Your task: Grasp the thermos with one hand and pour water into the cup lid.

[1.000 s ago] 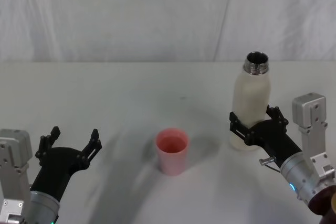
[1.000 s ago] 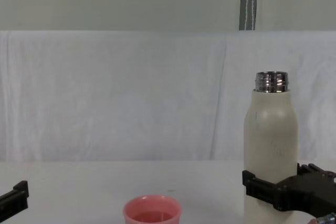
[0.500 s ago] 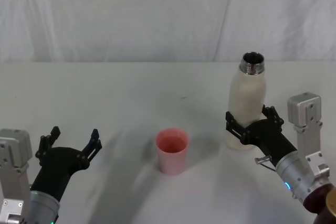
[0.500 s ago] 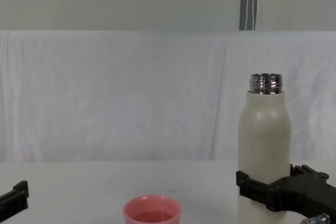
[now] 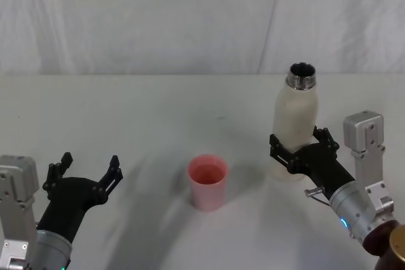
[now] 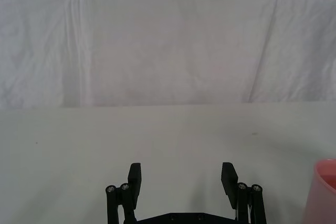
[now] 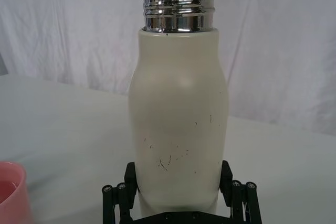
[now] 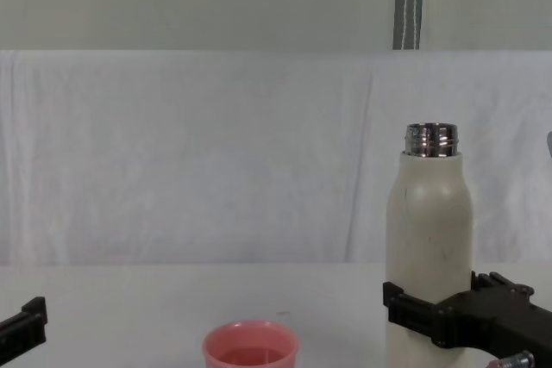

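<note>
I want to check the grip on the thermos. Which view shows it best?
The right wrist view: the thermos stands upright, close up, with the right hand clamped around its lower body. Head view shows it from above, open neck visible; chest view shows it side-on.

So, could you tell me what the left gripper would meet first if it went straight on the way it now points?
Probably nothing: the open left gripper points across bare table toward the white backdrop. The cup lid sits off to its side.
</note>
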Motion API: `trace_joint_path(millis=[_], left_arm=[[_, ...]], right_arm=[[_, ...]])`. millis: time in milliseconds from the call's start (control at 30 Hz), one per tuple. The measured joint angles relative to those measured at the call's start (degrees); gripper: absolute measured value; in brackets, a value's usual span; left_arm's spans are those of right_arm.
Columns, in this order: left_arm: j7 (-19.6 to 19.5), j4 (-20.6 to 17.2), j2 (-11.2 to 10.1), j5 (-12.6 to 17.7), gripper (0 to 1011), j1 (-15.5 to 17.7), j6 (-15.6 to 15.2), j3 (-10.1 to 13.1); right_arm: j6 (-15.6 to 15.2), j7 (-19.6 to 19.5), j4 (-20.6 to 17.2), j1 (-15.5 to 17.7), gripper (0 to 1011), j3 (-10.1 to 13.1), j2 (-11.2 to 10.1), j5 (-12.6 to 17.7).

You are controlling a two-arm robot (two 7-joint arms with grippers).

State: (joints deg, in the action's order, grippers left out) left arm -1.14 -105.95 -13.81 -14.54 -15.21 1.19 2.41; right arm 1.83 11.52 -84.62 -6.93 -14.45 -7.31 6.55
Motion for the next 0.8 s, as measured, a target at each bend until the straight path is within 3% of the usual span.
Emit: trace_joint_path(millis=[800], left_arm=[[0.0, 0.0, 0.0, 0.0, 1001, 0.0, 0.0, 0.0]], right_arm=[[-0.5, 0.4, 0.7, -0.5, 949, 0.0, -0.1, 0.5]])
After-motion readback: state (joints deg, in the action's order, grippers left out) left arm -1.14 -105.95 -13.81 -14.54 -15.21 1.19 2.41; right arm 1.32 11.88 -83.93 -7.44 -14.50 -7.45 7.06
